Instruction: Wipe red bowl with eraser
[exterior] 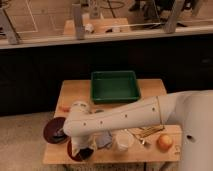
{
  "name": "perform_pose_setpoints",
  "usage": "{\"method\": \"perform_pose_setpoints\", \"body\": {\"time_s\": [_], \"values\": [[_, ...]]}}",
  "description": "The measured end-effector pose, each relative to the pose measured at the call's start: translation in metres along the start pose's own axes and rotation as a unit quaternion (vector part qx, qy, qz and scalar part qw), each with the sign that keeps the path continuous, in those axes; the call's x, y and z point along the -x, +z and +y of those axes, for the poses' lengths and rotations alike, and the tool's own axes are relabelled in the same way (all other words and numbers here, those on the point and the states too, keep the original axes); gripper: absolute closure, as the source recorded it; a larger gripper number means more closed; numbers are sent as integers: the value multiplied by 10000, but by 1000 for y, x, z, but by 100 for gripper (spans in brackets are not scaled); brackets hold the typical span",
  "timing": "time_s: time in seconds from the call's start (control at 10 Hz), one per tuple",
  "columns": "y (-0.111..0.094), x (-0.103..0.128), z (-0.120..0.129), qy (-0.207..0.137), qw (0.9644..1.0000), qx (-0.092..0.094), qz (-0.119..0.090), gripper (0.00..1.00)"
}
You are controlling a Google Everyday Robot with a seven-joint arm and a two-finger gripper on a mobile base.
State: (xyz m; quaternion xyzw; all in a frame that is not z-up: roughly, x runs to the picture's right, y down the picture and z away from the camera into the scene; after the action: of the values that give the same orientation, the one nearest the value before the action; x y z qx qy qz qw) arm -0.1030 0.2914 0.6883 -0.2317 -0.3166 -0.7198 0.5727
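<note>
The red bowl (74,151) sits at the front left corner of the wooden table (75,92), mostly covered by my arm. My gripper (84,151) points down into or just over the bowl, at its right part. The white forearm (125,120) reaches across the table from the right. A dark shape shows at the gripper's tip, but I cannot tell whether it is the eraser. No eraser shows anywhere else on the table.
A dark maroon dish (53,130) lies just left and behind the bowl. A green tray (115,86) stands at the back middle. A blue-grey sponge (104,140), a white cup (123,140), utensils (146,134) and an orange fruit (164,142) lie along the front. A small orange thing (64,107) lies at the left.
</note>
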Motion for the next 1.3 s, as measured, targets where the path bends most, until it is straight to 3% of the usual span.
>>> {"method": "perform_pose_setpoints", "body": {"time_s": [0.1, 0.2, 0.4, 0.7, 1.1, 1.3], "values": [[2, 1, 2, 23, 9999, 117, -14, 59], [2, 0, 0, 6, 9999, 120, -8, 70], [2, 1, 2, 30, 9999, 137, -10, 84], [-7, -2, 6, 165, 9999, -9, 42, 85], [-60, -9, 15, 419, 9981, -303, 345, 85], [-68, -13, 14, 442, 9976, -342, 401, 85]]}}
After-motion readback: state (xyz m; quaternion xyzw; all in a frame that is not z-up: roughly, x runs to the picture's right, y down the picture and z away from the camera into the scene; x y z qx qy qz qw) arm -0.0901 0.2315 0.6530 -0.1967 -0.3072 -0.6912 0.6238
